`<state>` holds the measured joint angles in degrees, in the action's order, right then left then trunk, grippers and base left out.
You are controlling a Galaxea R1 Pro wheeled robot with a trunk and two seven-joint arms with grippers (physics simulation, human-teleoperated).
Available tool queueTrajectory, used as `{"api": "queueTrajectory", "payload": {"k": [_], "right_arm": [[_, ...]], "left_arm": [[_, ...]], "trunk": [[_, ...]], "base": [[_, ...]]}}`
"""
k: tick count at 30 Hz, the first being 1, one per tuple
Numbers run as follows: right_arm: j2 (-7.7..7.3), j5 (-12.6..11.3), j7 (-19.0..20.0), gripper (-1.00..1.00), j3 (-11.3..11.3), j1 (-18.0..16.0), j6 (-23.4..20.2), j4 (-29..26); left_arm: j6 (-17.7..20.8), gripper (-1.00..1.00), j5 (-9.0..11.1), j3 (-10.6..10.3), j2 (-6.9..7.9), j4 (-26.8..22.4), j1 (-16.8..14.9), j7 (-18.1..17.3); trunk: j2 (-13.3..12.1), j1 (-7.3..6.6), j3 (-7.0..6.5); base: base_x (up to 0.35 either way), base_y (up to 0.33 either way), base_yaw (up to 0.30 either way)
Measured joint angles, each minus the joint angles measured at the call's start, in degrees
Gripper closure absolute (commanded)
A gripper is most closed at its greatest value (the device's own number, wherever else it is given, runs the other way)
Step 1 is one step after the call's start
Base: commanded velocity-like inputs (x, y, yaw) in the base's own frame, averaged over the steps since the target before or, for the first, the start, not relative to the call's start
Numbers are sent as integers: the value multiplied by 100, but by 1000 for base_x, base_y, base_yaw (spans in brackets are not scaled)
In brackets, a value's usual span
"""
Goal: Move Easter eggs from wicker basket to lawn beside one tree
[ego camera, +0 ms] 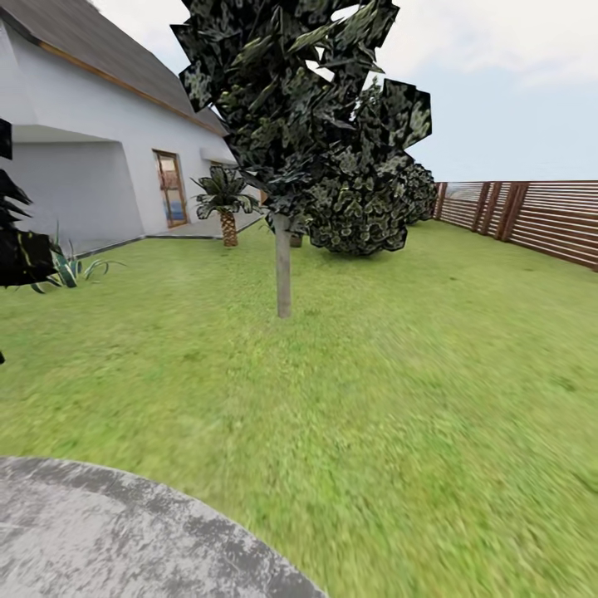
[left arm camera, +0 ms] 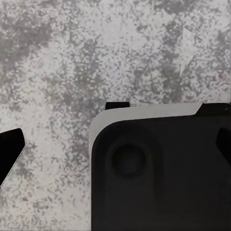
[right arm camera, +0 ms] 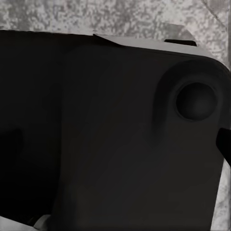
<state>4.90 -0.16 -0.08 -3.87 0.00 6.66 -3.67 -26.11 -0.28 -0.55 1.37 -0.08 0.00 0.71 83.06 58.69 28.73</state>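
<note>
Ahead, the tree [ego camera: 283, 266] stands on the lawn [ego camera: 415, 374]; eggs and basket unseen. Eggs, likely light, smooth, fragile, want gentle grips across the middle. Either claw's state: cannot tell.

A white house [ego camera: 91, 158] with a brown door [ego camera: 171, 189] faces a slatted fence [ego camera: 540, 218], grey paving [ego camera: 108, 540] nearest, under pale sky.

A tree [ego camera: 283, 274] stands mid-lawn [ego camera: 399, 399], with bushes [ego camera: 361, 208] behind it. The house [ego camera: 91, 141] lies left, the fence [ego camera: 540, 216] right. The patio [ego camera: 100, 531] lies nearest.
</note>
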Motion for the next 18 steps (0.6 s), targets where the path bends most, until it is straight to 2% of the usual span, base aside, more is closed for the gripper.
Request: {"api": "queueTrajectory", "payload": {"k": [8, 18], "right_arm": [[2, 0, 0, -100, -6, 0, 1, 2], [3, 0, 0, -100, -10, 0, -1, 4]], "left_arm": [[0, -100, 4, 0, -3, 0, 0, -2], [0, -100, -1, 0, -1, 0, 0, -4]], "trunk": [[0, 0, 2], [0, 0, 37]], "base": [[336, 0, 32], [337, 0, 182]]}}
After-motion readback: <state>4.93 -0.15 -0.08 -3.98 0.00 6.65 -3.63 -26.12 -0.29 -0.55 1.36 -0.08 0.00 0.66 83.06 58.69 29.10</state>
